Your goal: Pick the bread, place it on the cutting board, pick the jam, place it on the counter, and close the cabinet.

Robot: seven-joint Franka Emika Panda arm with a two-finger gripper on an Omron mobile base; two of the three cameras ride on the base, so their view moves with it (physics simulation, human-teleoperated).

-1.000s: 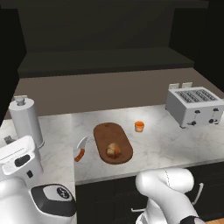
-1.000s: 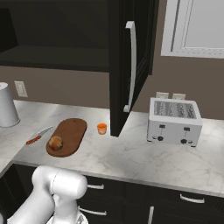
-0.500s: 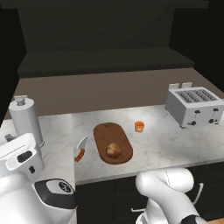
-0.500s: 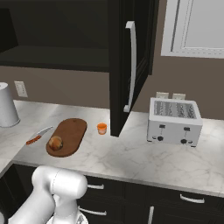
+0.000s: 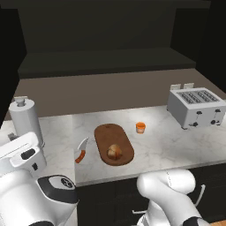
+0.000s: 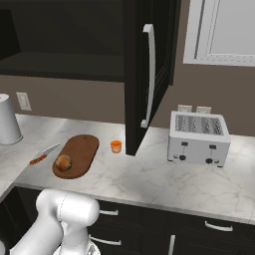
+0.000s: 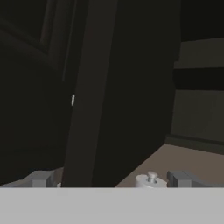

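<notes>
The bread (image 5: 114,151) (image 6: 63,162) lies on the near end of the dark oval cutting board (image 5: 111,133) (image 6: 82,148). To the board's right, the small orange jam (image 5: 140,127) (image 6: 116,146) stands on the marble counter (image 5: 159,145) (image 6: 164,182). The black cabinet (image 5: 106,62) is open; its right door (image 6: 149,74) swings out over the counter. In the hand view my gripper (image 7: 109,179) is open and holds nothing. It is close to a dark cabinet door (image 7: 122,87) seen edge-on.
An orange-handled knife (image 5: 81,152) (image 6: 44,154) lies left of the board. A pale canister (image 5: 25,119) (image 6: 7,125) stands at the counter's left end and a silver toaster (image 5: 196,107) (image 6: 198,138) at its right. A window (image 6: 224,30) is on the right wall.
My arm at the lower left of the left base view has risen slightly. The bread, jam, board and right cabinet door have not moved.
</notes>
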